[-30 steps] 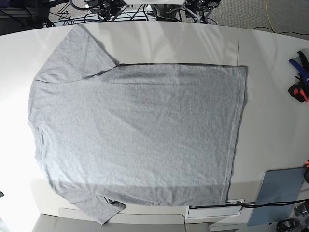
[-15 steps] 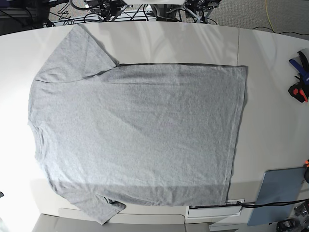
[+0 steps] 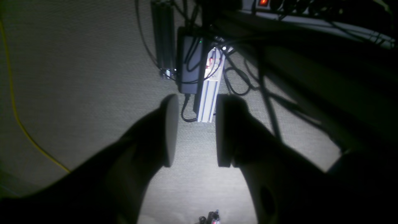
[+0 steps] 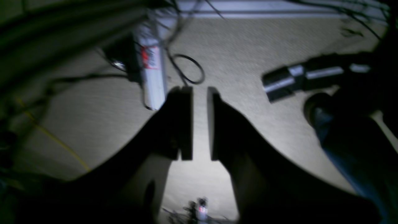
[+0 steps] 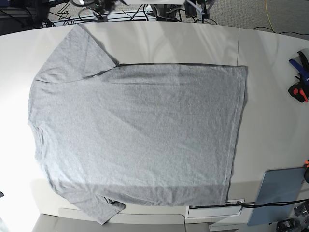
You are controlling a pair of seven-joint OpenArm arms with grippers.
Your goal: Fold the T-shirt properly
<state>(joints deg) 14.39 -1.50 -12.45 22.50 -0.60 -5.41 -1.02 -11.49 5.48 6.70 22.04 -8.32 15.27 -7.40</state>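
The T-shirt (image 5: pixel 135 135) is heather grey and lies spread flat on the white table (image 5: pixel 270 96), plain side up. Its neck end is at the left, its hem at the right, and one sleeve points to the far edge, the other to the near edge. Neither gripper touches it. In the left wrist view my left gripper (image 3: pixel 194 130) hangs over grey carpet, its fingers well apart and empty. My right gripper (image 4: pixel 200 124) also hangs over the floor, with a narrow gap between its pads and nothing in it.
Red and blue hand tools (image 5: pixel 299 82) lie at the table's right edge. A grey-blue flat pad (image 5: pixel 277 193) and a white box (image 5: pixel 215 210) sit at the near right. Below the wrists are cables, an aluminium rail (image 3: pixel 210 90) and a yellow cord (image 3: pixel 18 118).
The T-shirt has not moved. At the top edge of the base view, the dark hardware behind the table has shifted slightly.
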